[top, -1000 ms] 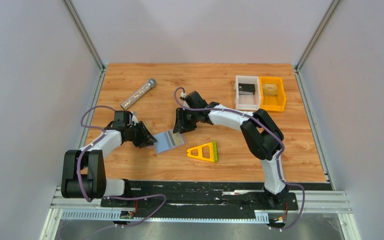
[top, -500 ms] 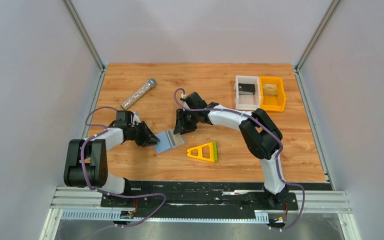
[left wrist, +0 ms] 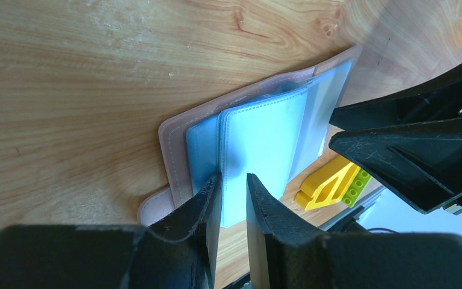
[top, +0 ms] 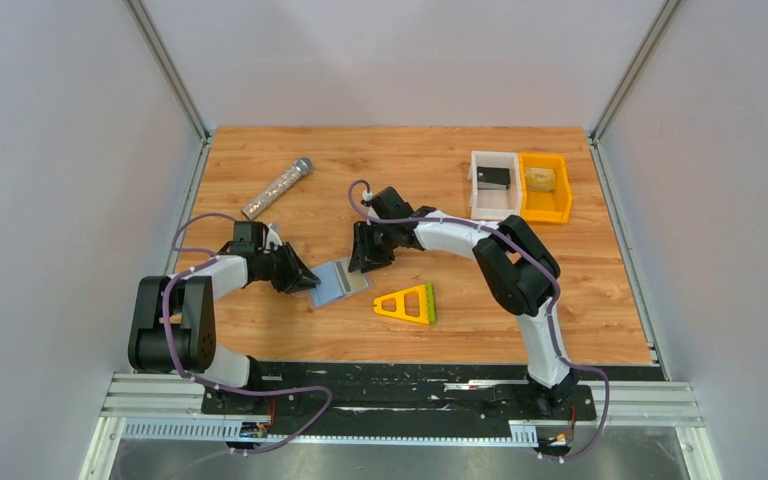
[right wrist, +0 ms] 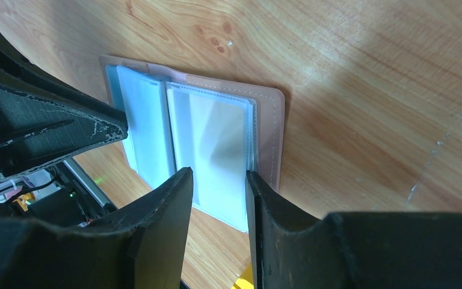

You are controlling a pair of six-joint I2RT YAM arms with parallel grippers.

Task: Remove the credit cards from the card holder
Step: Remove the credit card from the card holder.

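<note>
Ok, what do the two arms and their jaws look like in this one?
The left arm and right arm match: bulky black joint housings with white links between them. A purple cable loops along each arm. The jaws are matte black tapered wedges with scuffed, pale-scratched edges.

From here the table (top: 580,290) reads as wood or a wood-look laminate: smooth, warm-grained, with a faint sheen. The card holder (left wrist: 171,150) has a pinkish, leather-like cover, matt and stitched along its edge. Its sleeves (left wrist: 264,138) are bluish clear plastic, glossy and slightly cloudy. The left gripper (left wrist: 233,180) and right gripper (right wrist: 218,174) look like black matt plastic to me, scuffed pale along the edges. The triangular frame (top: 402,296) is shiny yellow and green plastic. The white bin (top: 478,185) and orange bin (top: 563,190) are smooth plastic. The tube (top: 278,187) glitters, with a grey metallic-looking end.
</note>
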